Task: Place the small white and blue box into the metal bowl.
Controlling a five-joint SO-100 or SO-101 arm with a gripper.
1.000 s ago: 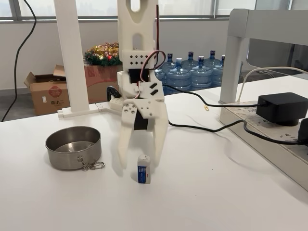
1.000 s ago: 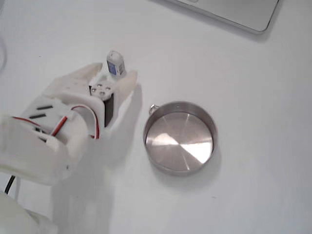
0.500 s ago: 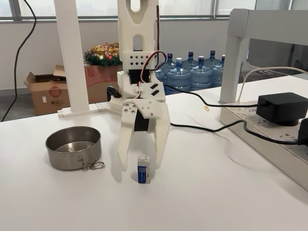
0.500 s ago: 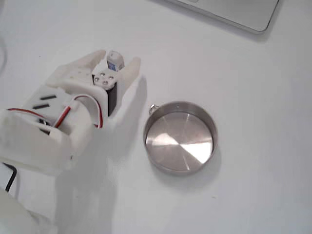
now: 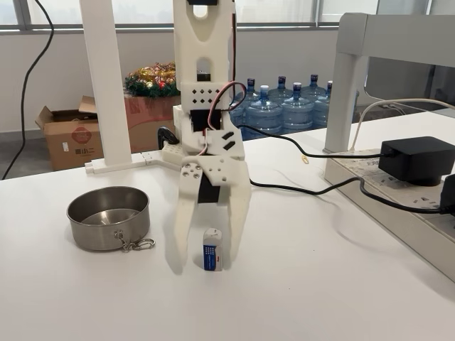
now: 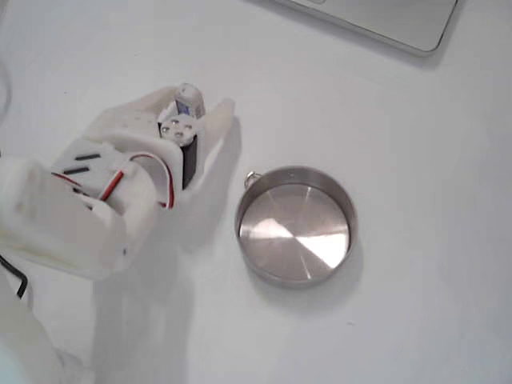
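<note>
- Gripper (image 5: 206, 257) reaches out at a slant from the white arm (image 5: 205, 85), fingers spread wide and tips close to the table (image 5: 341, 284), one on each side of the box (image 5: 211, 249).
- That spread makes sense: the gap is well wider than the box, so both fingers can slide past it without knocking it over.
- The box stands upright on the table, blue panel facing the front camera. It sits between the fingers, nearer the right-hand one in that view; I can't tell whether that finger touches it.
- From above, the gripper (image 6: 192, 112) straddles the box (image 6: 188, 100), with only its top peeking out beyond the wrist.
- Nothing is gripped yet: the jaws stand apart and the box rests on its own base.
- The bowl (image 5: 109, 217) waits well to the left in the front view, empty, clip ring (image 5: 135, 245) at its near rim; from above the bowl (image 6: 295, 226) lies just beside the arm.
- My read: this is the pre-grasp line-up. Next comes a squeeze, and being off-centre, the box may get nudged sideways or tipped as the fingers close.
</note>
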